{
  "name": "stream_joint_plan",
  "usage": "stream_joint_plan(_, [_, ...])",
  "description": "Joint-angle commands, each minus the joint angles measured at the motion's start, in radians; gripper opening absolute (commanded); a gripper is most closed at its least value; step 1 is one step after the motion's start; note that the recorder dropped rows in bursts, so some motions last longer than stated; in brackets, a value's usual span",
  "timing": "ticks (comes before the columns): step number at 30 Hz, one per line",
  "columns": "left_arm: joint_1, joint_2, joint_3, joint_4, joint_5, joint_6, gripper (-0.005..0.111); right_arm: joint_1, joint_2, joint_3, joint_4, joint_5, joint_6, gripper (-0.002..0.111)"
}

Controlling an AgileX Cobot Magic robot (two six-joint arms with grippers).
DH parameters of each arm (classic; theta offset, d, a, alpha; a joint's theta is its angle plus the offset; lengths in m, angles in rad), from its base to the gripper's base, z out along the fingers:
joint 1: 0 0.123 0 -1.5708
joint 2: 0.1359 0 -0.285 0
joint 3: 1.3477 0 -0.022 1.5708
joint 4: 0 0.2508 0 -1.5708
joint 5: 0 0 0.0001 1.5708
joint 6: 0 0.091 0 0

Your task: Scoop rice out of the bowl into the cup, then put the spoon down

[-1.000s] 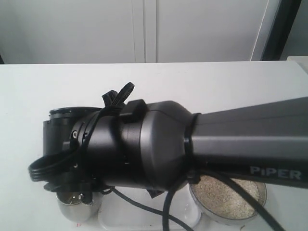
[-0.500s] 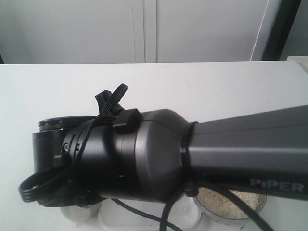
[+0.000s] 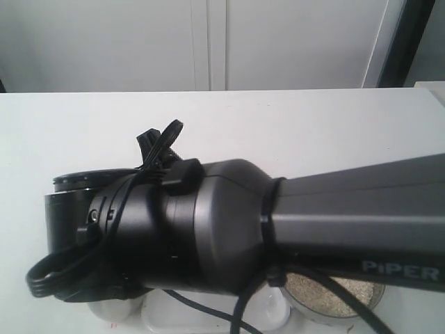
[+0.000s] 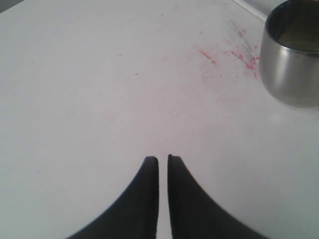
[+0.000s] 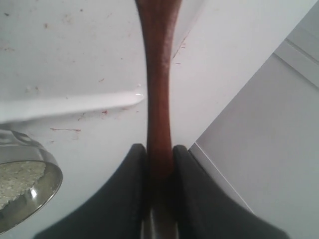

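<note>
Swinging leftward and lower over the last second, the right arm (image 3: 208,223) now covers nearly all of the cup (image 4: 291,64) in the exterior view, where a second ago the cup stood plainly exposed below the wrist. Over the last half second the arm barely shifts, so I judge it has arrived at the cup rather than being still in transit. The right gripper (image 5: 159,149) has its jaws clamped tight on the handle of the spoon (image 5: 158,74), which runs out past the edge of the white tray (image 5: 60,107). The spoon's oval end lies outside the picture, so whether it carries rice cannot be told. The bowl (image 5: 47,184) sits beside the tray on the side away from the cup, with rice (image 5: 17,179) in it. The left gripper (image 4: 163,159) hangs over bare table (image 4: 99,89) near the cup, its jaws drawn almost together with only a slit between them, holding nothing. This reads as the tipping step about to begin, with setting the spoon down not yet done.
</note>
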Motion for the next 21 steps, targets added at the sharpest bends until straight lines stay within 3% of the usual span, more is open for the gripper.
stream_joint_plan(1, [-0.007, 0.0, 0.009, -0.006, 0.049, -0.006, 0.014, 0.018, -0.011, 0.004, -0.053, 0.003, 0.005, 0.0])
stream_joint_plan(21, [-0.007, 0.0, 0.009, -0.006, 0.049, -0.006, 0.014, 0.04, -0.011, 0.004, -0.173, 0.003, 0.005, 0.0])
